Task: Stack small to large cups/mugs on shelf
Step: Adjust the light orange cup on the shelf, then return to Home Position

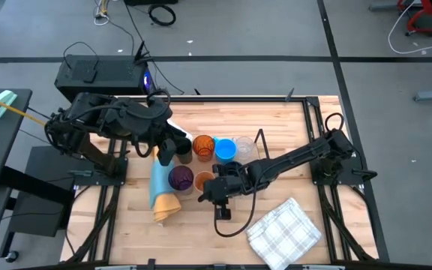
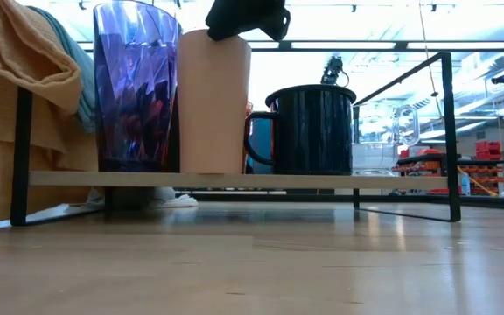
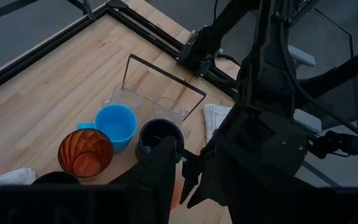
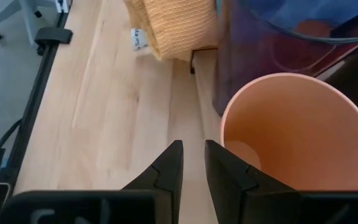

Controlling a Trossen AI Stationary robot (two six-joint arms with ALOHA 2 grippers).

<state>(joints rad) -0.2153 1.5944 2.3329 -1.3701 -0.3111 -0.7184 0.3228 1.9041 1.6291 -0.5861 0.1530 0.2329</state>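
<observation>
The shelf (image 2: pixel 234 178) carries a front row: purple tumbler (image 2: pixel 136 87), peach cup (image 2: pixel 214 101) and dark handled mug (image 2: pixel 311 129), each upright on its base. Behind them stand an amber cup (image 3: pixel 86 152), a blue cup (image 3: pixel 115 124) and clear glasses (image 3: pixel 129 98). My right gripper (image 4: pixel 191 163) hangs slanting down beside the peach cup's rim (image 4: pixel 229 134). It is open by a narrow gap that shows only wood. My left gripper (image 1: pixel 167 150) hovers high over the left end of the back row. My right gripper has one finger (image 4: pixel 229 171) close against the outside of the peach cup's wall, just below the rim. I cannot tell whether it touches. The cup stands upright on the shelf.
A rolled yellow-and-blue cloth (image 1: pixel 163 196) lies left of the purple tumbler, close ahead of my right gripper. A folded checked cloth (image 1: pixel 285 229) lies at the near right. Bare wood stretches along the table's near edge. The black table frame runs around the top.
</observation>
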